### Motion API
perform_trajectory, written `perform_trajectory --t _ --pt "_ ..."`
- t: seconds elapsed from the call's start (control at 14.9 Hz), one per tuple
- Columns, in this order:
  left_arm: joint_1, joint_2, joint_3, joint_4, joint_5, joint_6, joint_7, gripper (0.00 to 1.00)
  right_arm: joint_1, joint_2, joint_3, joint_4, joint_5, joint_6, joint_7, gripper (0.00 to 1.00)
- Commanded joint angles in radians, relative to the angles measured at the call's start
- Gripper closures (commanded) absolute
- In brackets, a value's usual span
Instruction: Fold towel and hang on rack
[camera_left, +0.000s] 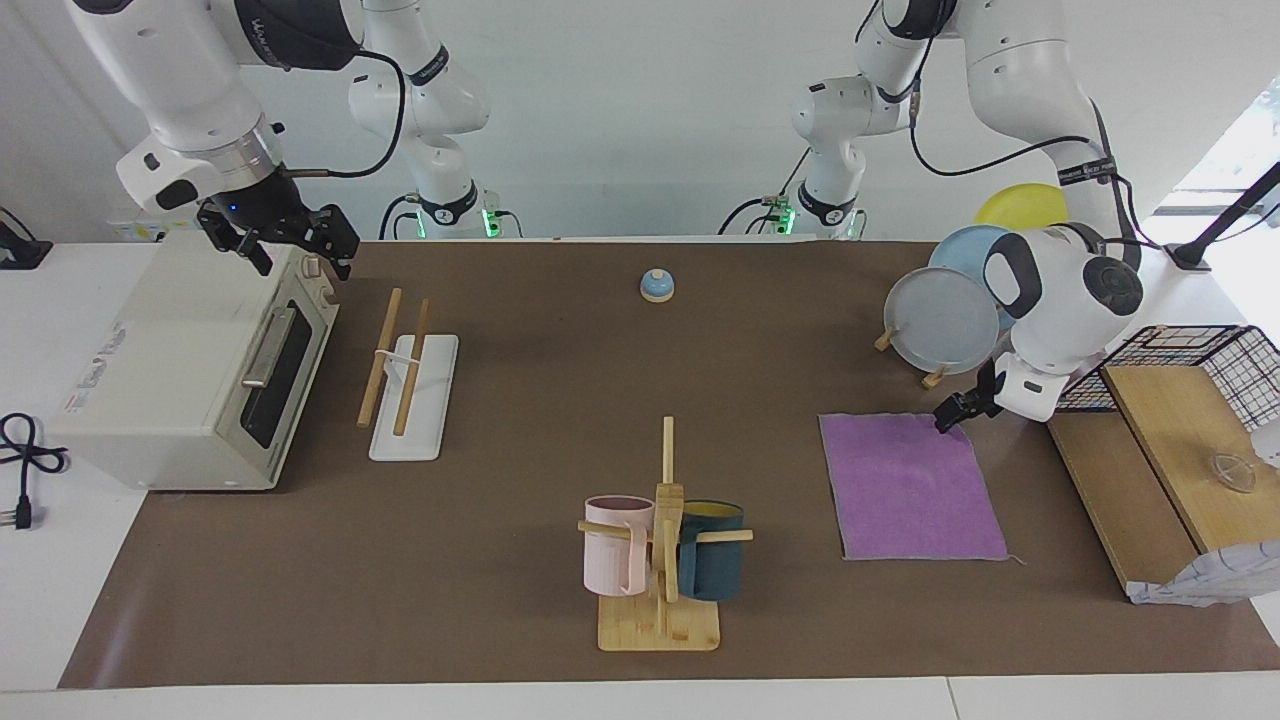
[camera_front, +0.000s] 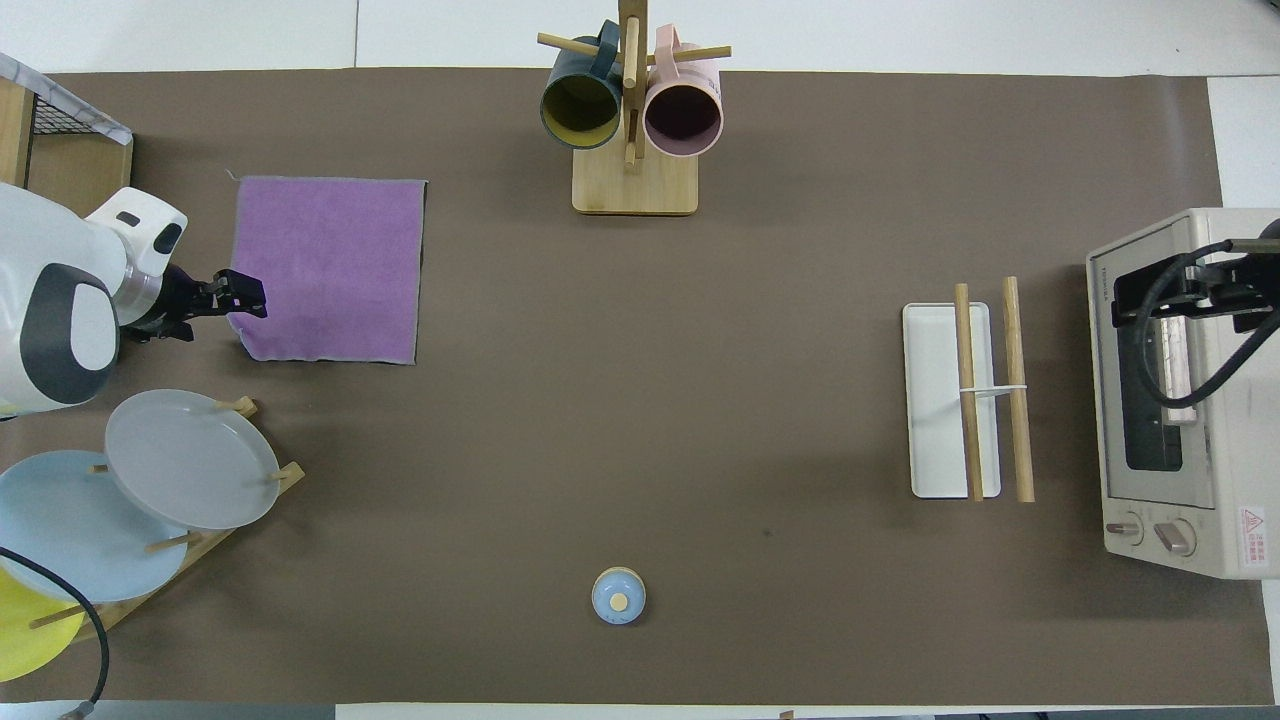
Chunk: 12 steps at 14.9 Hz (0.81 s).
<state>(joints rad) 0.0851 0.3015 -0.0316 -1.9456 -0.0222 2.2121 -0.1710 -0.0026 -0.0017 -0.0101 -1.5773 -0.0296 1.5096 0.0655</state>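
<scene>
The purple towel (camera_left: 910, 490) lies flat and unfolded on the brown mat toward the left arm's end of the table; it also shows in the overhead view (camera_front: 330, 270). My left gripper (camera_left: 952, 414) is low at the towel's corner nearest the robots, at its outer edge (camera_front: 245, 297). The rack (camera_left: 410, 385) has a white base and two wooden rods. It stands toward the right arm's end, beside the toaster oven (camera_left: 180, 370), and shows from above too (camera_front: 940, 400). My right gripper (camera_left: 302, 266) hangs open over the oven's top front edge (camera_front: 1190, 300).
A bamboo mug stand (camera_left: 660, 625) with a pink and a dark teal mug stands farther from the robots, mid-table. A small blue bell (camera_left: 657, 285) sits near the robots. A plate stand with plates (camera_left: 940, 320) and a wire basket with a wooden board (camera_left: 1180, 430) flank the towel.
</scene>
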Motion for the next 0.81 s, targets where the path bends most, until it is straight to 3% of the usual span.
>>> perform_trajectory --t 0.0,0.34,0.61,0.74 --pt "0.01 0.021 -0.002 -0.004 -0.012 0.037 -0.027 0.08 -0.011 -0.012 0.004 -0.012 0.011 0.003 -0.016 0.0" --pt "0.025 0.021 -0.002 -0.003 -0.012 0.032 -0.025 0.38 -0.013 -0.012 0.004 -0.013 0.011 0.003 -0.016 0.0" --pt "0.025 0.021 -0.002 -0.007 -0.013 0.029 -0.027 0.49 -0.013 -0.012 0.004 -0.013 0.011 0.001 -0.016 0.0" --pt "0.025 0.019 -0.002 -0.009 -0.013 0.021 -0.027 0.64 -0.01 -0.017 0.004 -0.016 0.011 -0.002 -0.016 0.0"
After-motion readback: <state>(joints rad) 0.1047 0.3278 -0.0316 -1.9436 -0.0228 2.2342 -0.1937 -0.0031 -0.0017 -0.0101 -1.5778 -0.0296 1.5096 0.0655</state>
